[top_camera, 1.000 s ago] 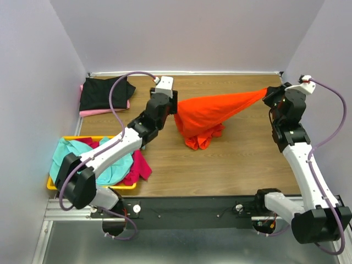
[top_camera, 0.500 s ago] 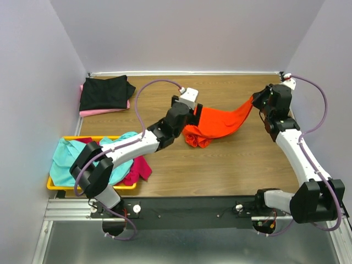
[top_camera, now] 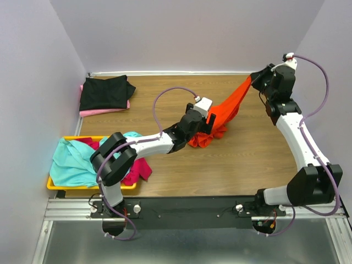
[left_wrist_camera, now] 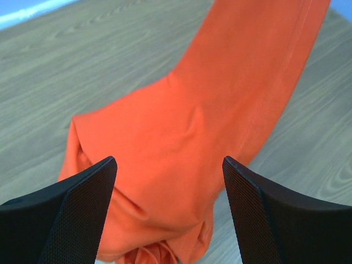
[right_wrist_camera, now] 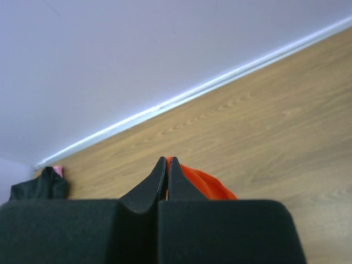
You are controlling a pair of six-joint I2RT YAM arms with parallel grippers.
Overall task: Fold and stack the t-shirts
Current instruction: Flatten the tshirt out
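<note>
Orange t-shirt (top_camera: 223, 111) strung up off the counter (top_camera: 242, 159), well right of the yellow tray (top_camera: 49, 184).
Right pincer (top_camera: 253, 78) is clamped on its corner, about as high as a moment ago; left pincer (left_wrist_camera: 169, 162) gapes open over the bunched cloth, having moved farther from the tray.

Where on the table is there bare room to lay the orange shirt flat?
Widest bare wood: the near right, between the orange t-shirt, the right arm and the front edge. Narrower strip along the back wall, between the black t-shirt and the right tool. The left is crowded: yellow tray, piled shirts, left arm.
</note>
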